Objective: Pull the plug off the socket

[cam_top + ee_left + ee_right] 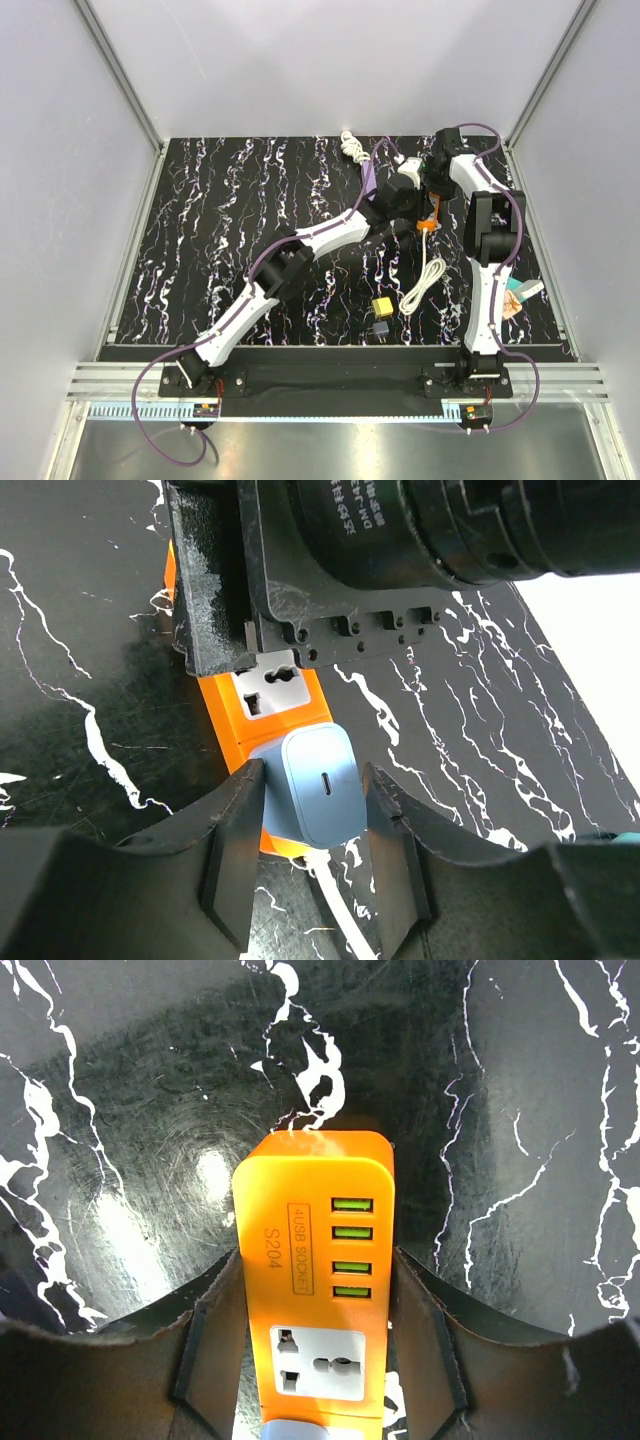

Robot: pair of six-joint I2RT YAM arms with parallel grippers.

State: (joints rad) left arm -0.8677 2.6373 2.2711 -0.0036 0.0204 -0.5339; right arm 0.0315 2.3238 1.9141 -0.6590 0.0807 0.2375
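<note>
An orange power strip (428, 222) lies on the black marbled table at the back right. A pale blue plug (318, 785) sits in its socket end (225, 730). My left gripper (312, 780) straddles the plug, with both fingers against its sides. My right gripper (317, 1260) is shut across the strip's body (315, 1190), with the four green USB ports and a free white socket (318, 1362) between its fingers. In the top view, the left gripper (403, 215) and the right gripper (432, 196) meet over the strip.
The strip's white cord (422, 285) loops toward the front. A yellow block (382, 305) and a small dark adapter (380, 326) lie near it. A white cable bundle (352, 147) sits at the back edge. A teal and orange item (518, 298) lies at the right edge.
</note>
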